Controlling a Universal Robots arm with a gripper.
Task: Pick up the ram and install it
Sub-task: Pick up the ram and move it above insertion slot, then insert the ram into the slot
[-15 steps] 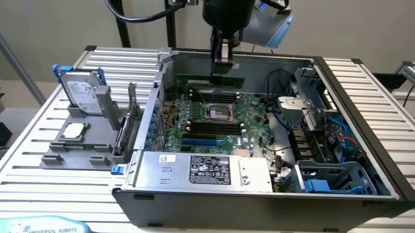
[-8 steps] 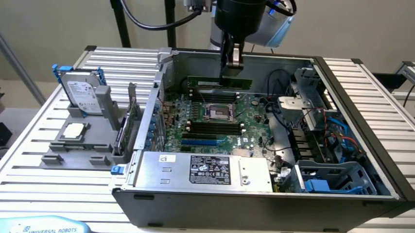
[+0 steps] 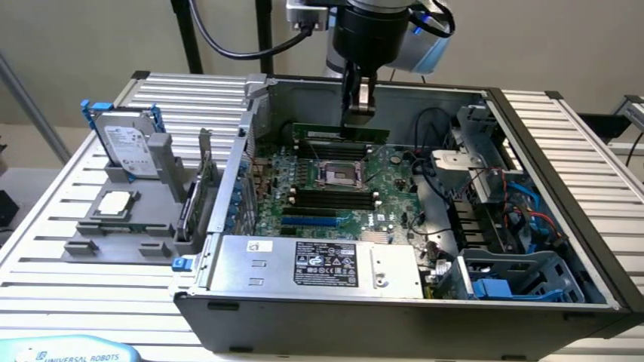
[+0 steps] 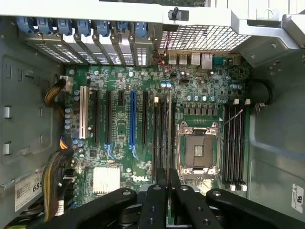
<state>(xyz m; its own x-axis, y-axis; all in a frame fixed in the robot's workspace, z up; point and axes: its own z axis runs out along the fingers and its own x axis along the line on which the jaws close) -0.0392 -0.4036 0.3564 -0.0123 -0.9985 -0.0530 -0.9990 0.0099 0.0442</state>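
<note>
The arm [image 3: 375,30] reaches straight down at the far middle, its pincer [image 3: 360,113] pointing downward, clamped on the top edge of the ram [image 3: 337,133].

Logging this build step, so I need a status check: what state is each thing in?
gripper: shut on the ram
ram: held above the motherboard, not seated
memory slots: empty
computer case: side open
hard drive: upright in its holder

In the exterior view the arm [image 3: 375,34] is cut off at 12 o'clock, the fingers [image 3: 360,102] hide the middle of the ram [image 3: 317,133], and print on the label [image 3: 327,264] is unreadable.
</note>
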